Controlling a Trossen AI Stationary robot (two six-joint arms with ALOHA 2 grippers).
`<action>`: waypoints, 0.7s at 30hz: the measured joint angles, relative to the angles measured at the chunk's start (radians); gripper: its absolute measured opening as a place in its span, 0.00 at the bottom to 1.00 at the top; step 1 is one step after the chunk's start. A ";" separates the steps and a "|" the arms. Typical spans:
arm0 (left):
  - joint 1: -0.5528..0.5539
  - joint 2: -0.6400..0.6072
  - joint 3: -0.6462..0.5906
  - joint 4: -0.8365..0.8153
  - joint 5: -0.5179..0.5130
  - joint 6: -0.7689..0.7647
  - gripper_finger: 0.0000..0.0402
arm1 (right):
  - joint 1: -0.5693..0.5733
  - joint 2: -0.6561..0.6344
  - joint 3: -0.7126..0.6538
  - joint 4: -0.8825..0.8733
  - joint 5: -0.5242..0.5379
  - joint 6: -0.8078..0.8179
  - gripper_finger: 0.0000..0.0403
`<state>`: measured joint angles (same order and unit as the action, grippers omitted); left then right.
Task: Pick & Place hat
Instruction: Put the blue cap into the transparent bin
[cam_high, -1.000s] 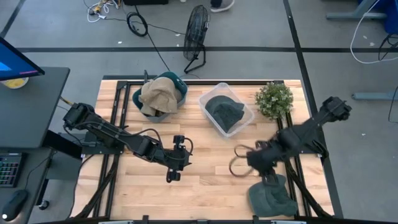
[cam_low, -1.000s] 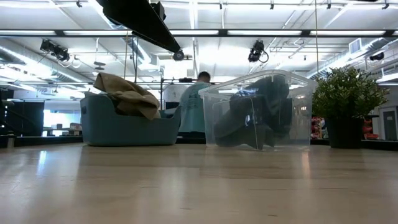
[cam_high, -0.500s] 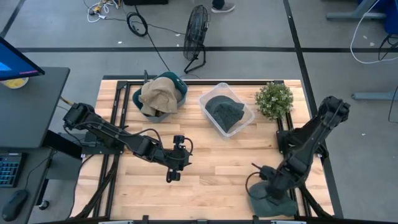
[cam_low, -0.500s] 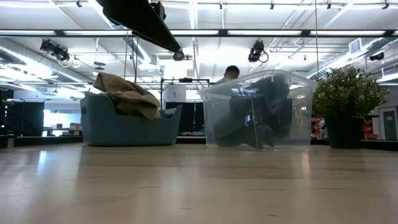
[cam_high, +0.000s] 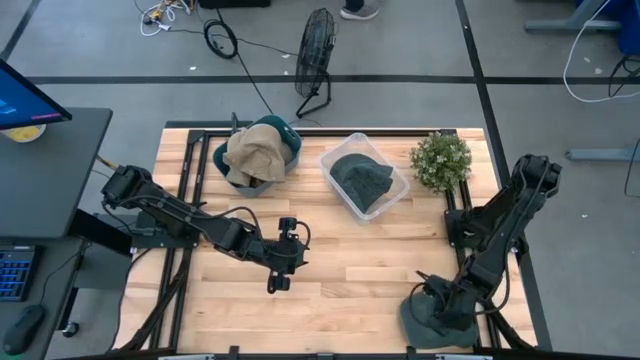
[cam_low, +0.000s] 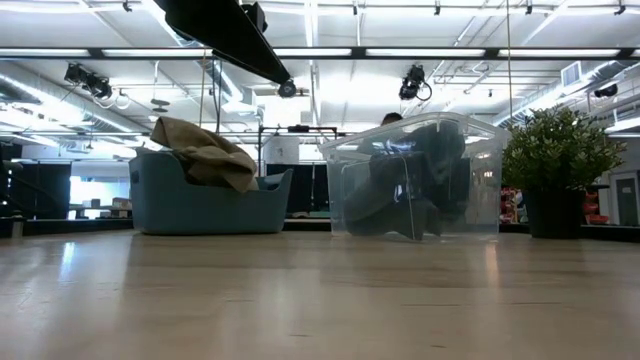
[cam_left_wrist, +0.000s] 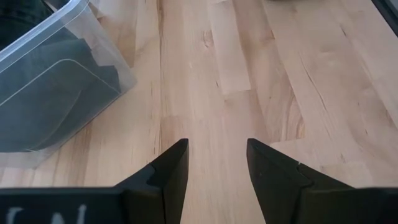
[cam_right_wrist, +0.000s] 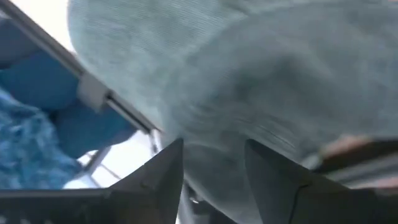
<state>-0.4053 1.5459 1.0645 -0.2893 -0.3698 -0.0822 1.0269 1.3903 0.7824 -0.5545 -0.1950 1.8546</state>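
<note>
A grey-green hat (cam_high: 418, 326) lies at the table's near right corner, partly over the edge. My right gripper (cam_high: 438, 306) is down over it, fingers open; in the right wrist view the hat (cam_right_wrist: 249, 62) fills the picture just beyond the open fingers (cam_right_wrist: 213, 146). My left gripper (cam_high: 274, 282) is open and empty above the bare table, left of its middle; its wrist view (cam_left_wrist: 216, 146) shows wood between the fingers. A dark hat (cam_high: 362, 180) lies in a clear bin (cam_high: 398, 188). A tan hat (cam_high: 252, 152) lies in a teal basket (cam_high: 288, 142). My right gripper stands over the hat's top (cam_right_wrist: 261, 93) from above, its fingers apart. I cannot tell whether the fingertips touch the cloth. The hat lies on the table.
A potted plant (cam_high: 441, 160) stands at the far right, beside the clear bin. In the low view the basket (cam_low: 205, 195), the bin (cam_low: 415, 180) and the plant (cam_low: 562, 165) stand in a row at the far side. Bare wood lies between the two arms.
My right gripper has gone from the table's middle right toward the near edge and down onto the grey-green hat, its fingers staying apart. The hat has kept its place. A person behind the table has moved along in the low view.
</note>
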 joint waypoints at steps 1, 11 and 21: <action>0.000 0.000 0.000 0.000 0.000 0.000 0.42 | -0.001 0.000 -0.011 0.035 0.008 -0.001 0.42; 0.000 0.000 0.000 0.000 0.000 -0.001 0.42 | -0.001 0.001 -0.033 0.057 0.099 -0.019 0.42; 0.000 0.000 0.000 0.000 -0.001 -0.001 0.42 | -0.005 0.044 -0.033 0.048 0.128 -0.003 0.36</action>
<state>-0.4050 1.5459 1.0647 -0.2891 -0.3704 -0.0834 1.0218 1.4348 0.7498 -0.5063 -0.0673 1.8520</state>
